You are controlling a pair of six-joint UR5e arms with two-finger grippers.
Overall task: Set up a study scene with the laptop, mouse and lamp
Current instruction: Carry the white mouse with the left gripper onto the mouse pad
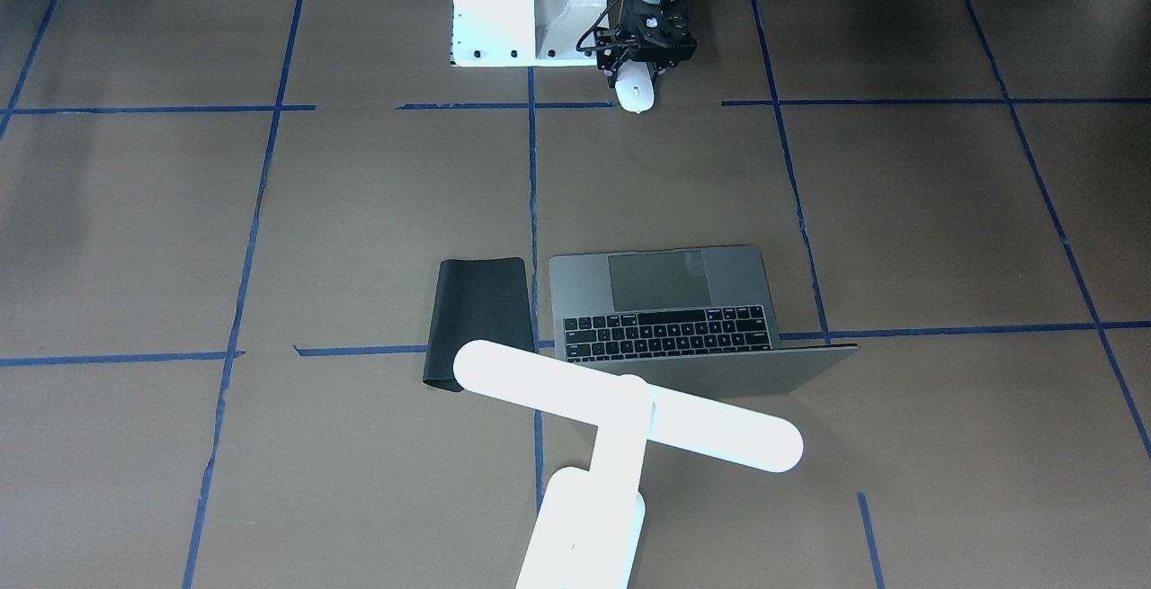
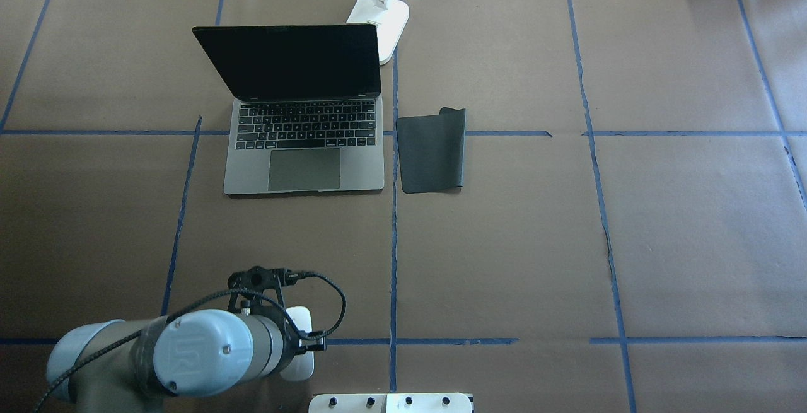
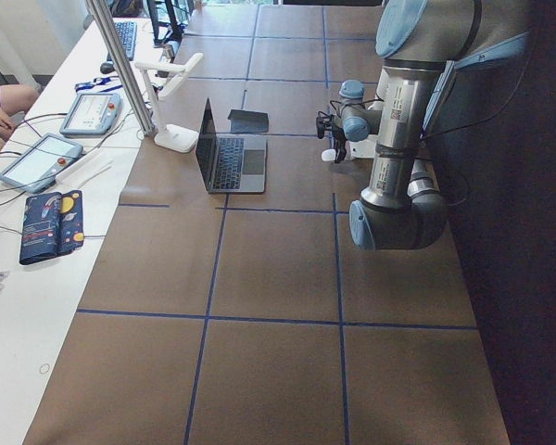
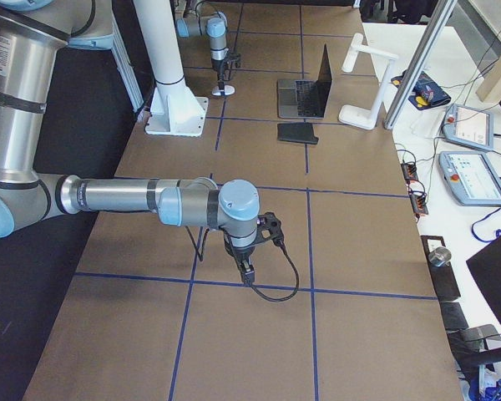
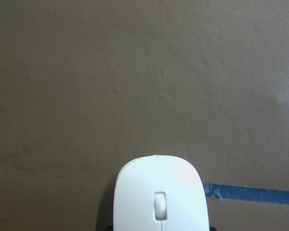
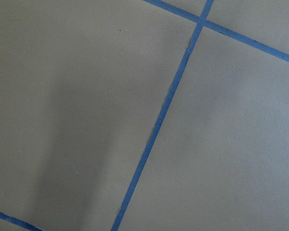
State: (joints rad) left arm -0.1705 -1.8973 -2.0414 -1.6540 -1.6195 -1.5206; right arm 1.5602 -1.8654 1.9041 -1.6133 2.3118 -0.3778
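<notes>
While our left hand (image 1: pixel 636 75) grips the small white oval mouse (image 1: pixel 635 94) by the table's (image 2: pixel 536 243) robot-side edge, the flat black mat (image 2: pixel 431 151) lies toward the far edge, rightward.

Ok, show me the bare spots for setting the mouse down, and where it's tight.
Free: the black mat itself, right of the laptop; the wide paper right of the mat; the strip between the laptop's front edge and the left tool with the mouse. Crowded: behind the laptop, by the lamp base.

The left gripper (image 1: pixel 637 75) hides its own fingertips, seemingly around the mouse (image 1: pixel 635 96); the lamp (image 1: pixel 620 414) is cropped below.
</notes>
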